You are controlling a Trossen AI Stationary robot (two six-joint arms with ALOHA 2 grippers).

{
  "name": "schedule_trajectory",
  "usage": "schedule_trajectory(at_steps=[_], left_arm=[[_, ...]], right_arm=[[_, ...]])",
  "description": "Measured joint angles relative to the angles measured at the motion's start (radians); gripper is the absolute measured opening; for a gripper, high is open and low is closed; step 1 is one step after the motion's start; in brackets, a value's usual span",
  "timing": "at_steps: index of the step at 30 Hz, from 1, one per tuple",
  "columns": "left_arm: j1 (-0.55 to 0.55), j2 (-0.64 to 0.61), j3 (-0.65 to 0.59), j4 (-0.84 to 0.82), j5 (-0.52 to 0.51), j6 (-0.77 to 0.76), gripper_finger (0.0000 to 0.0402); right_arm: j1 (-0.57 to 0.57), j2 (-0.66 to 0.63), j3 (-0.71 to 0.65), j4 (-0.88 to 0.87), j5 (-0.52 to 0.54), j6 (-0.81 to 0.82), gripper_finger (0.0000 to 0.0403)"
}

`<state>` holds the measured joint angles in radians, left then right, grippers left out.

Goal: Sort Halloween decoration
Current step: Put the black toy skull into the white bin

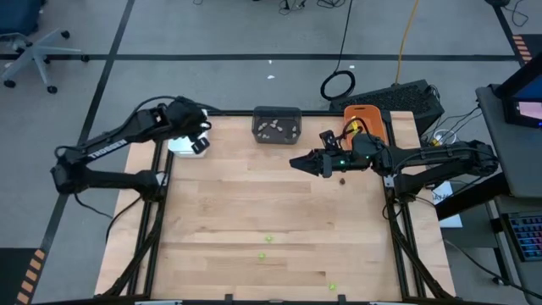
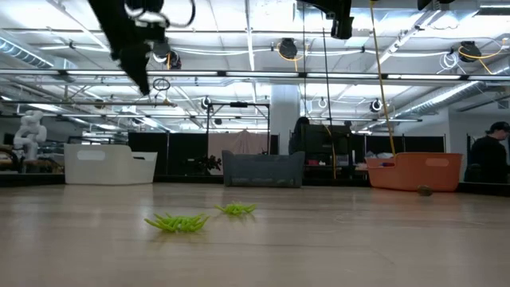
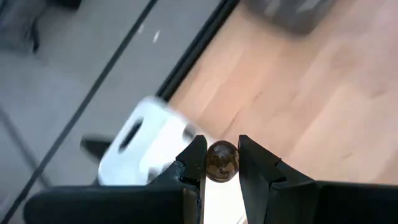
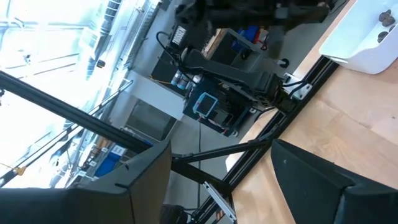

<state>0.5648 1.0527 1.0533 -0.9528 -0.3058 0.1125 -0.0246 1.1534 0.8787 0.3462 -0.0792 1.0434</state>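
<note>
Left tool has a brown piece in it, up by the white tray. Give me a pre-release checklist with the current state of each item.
1. Brown piece gripped between the left tool fingers: ok.
2. Left tool directly over the white tray: ok in the high view; in the wrist view the tray sits off to one side.
3. Left tool low enough to drop safely: not ok, it hangs high in the low view.
4. Right tool clear of the left arm: ok, open, near the orange tray.
5. Pieces still loose: green ones on the table.
</note>
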Motion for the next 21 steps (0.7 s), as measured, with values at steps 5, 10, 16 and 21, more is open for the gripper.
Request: schedule_trajectory(at_steps=[5,10,16,21], left_arm=[[0.112,0.006,-0.102,0.004,-0.014,-0.002,0.006],[0.19,0.006,-0.202,0.076,-0.014,-0.002,0.0062],[0.23,0.005,-0.282,0.136,-0.014,-0.002,0.0067],[0.241,0.005,-0.313,0.165,-0.013,-0.002,0.0068]], right_arm=[[0.0,0.0,0.0,0.0,0.0,0.01,0.026],[0.0,0.0,0.0,0.0,0.002,0.01,0.026],[0.0,0.0,0.0,0.0,0.008,0.01,0.026],[0.0,0.0,0.0,0.0,0.034,0.01,0.026]])
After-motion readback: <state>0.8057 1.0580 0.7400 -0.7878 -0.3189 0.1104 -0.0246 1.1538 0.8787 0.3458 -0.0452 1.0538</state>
